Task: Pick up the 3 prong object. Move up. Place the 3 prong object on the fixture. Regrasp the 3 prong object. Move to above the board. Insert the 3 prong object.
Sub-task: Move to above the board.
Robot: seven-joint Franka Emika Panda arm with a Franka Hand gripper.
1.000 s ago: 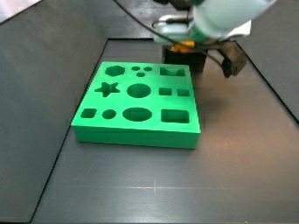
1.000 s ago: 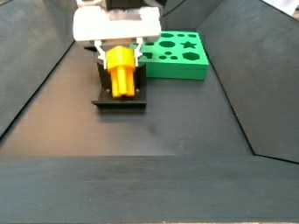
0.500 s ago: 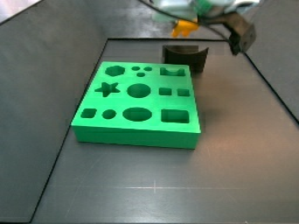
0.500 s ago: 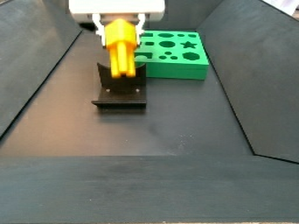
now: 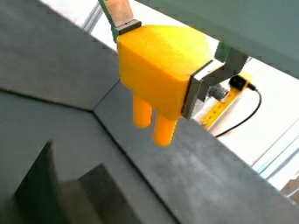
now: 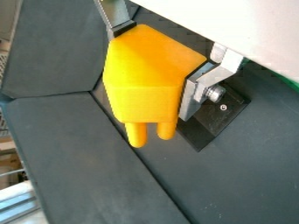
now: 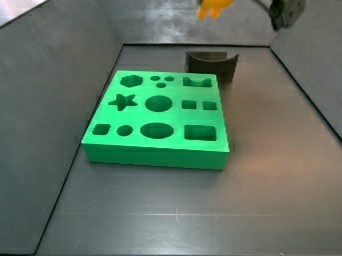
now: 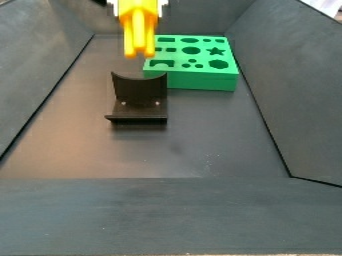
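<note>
My gripper (image 5: 163, 59) is shut on the 3 prong object (image 5: 162, 79), an orange-yellow block with its stubby prongs hanging down. Silver fingers (image 5: 205, 86) press on two opposite sides of it; both wrist views show this (image 6: 145, 74). In both side views the piece (image 8: 136, 30) hangs high in the air above the fixture (image 8: 138, 98), well clear of its notch, and the gripper body is cut off by the top edge. The fixture (image 7: 211, 67) stands empty just beyond the green board (image 7: 160, 115). The board's (image 8: 195, 58) cut-out holes are all empty.
The dark floor is bounded by sloping grey walls (image 8: 54, 90) on both sides. A dark part of the arm (image 7: 283, 12) shows at the upper edge of a side view.
My gripper has risen straight up with the 3 prong object, from resting in the fixture's notch to high above it. The gripper body has left the side views.
</note>
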